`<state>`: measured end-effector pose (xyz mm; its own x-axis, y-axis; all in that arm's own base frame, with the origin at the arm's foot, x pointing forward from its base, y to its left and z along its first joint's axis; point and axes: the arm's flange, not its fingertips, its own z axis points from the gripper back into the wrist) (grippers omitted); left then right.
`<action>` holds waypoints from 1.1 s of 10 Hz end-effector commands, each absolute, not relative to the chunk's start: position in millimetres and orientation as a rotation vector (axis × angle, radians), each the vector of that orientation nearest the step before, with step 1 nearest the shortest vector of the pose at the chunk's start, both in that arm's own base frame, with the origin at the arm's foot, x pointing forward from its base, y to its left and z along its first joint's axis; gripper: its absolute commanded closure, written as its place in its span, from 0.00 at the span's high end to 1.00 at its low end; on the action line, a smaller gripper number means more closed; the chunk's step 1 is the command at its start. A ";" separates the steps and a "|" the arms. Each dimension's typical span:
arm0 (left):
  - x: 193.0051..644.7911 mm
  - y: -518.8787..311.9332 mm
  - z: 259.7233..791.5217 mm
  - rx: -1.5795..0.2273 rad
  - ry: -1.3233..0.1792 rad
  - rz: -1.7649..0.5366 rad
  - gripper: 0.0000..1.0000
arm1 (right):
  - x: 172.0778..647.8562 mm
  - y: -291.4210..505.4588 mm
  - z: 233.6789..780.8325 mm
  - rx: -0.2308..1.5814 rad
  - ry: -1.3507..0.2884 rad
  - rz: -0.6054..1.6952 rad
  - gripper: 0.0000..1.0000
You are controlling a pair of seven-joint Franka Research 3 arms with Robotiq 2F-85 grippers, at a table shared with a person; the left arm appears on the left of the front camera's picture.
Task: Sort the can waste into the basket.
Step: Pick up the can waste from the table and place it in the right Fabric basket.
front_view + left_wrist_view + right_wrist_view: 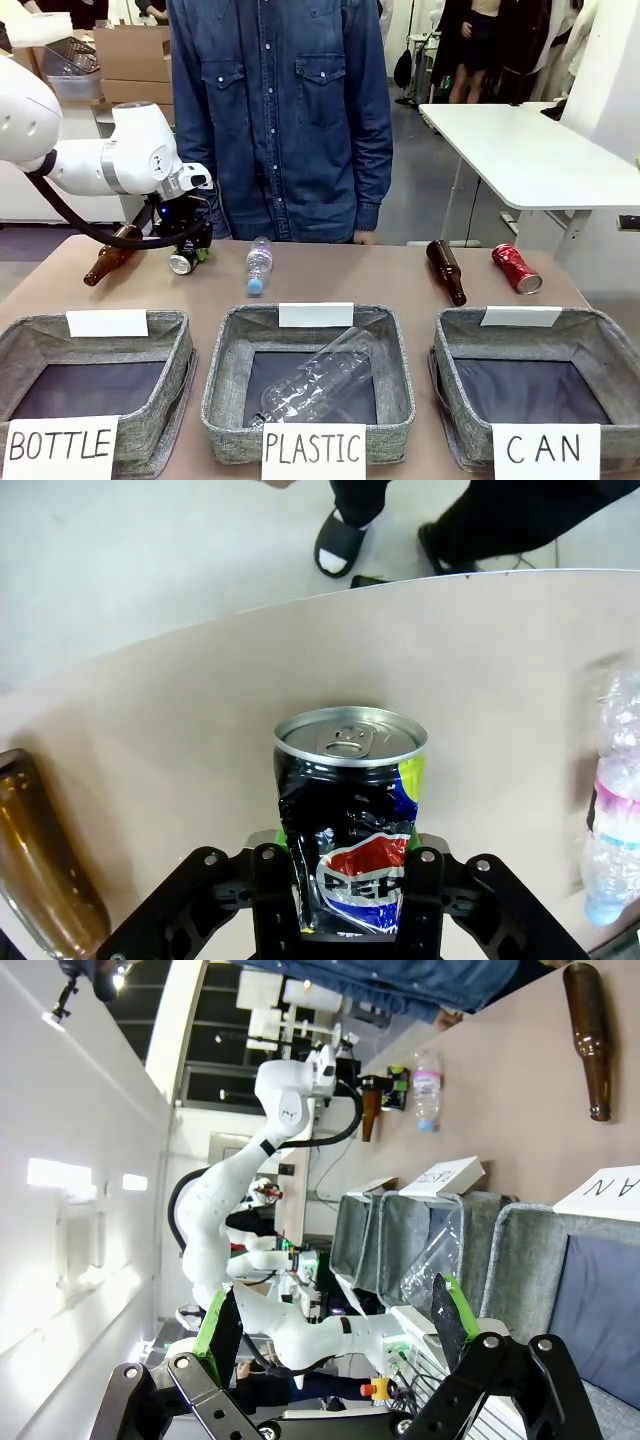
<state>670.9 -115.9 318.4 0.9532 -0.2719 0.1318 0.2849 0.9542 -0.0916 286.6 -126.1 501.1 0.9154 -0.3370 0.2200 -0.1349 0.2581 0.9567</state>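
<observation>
**A:** What have your left fingers got?

**B:** My left gripper point(348, 872) is clenched on the black can point(350, 810). I squeeze its crumpled body from both sides, and its silver top points away from my wrist.

**A:** Where is that from the CAN basket point(600, 345)?

**B:** Well apart from it, far off to its left and farther back, on the person's point(280, 120) side of the table point(340, 285). I cannot tell whether the can touches the tabletop.

**A:** And your right fingers?

**B:** My right gripper point(335, 1330) has its jaws spread wide with nothing between them. It hangs off to the side of the CAN basket and looks across it.

**A:** And the other can?

**B:** The red can point(516, 268) lies on its side on the table just behind the CAN basket. A brown bottle point(446, 270) lies near it, behind the basket's left corner.
</observation>
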 end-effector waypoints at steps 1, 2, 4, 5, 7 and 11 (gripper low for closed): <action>662.4 -109.2 327.5 -0.091 -0.137 -0.250 0.00 | 290.6 -126.5 503.6 1.328 -0.454 -0.122 1.00; 659.7 -104.7 331.2 -0.095 -0.138 -0.243 0.00 | 290.6 -126.5 503.6 1.328 -0.454 -0.122 1.00; 651.5 -89.1 343.7 -0.119 -0.126 -0.232 0.00 | 290.6 -126.5 503.6 1.328 -0.454 -0.122 1.00; 639.0 -72.8 359.4 -0.157 -0.098 -0.255 0.00 | 290.6 -126.5 503.6 1.328 -0.454 -0.122 1.00; 571.5 -21.1 419.2 -0.229 -0.116 -0.300 0.00 | 290.6 -126.5 503.6 1.328 -0.454 -0.122 1.00; 410.6 31.6 514.0 -0.419 -0.175 -0.513 0.00 | 290.6 -126.5 503.6 1.328 -0.454 -0.122 1.00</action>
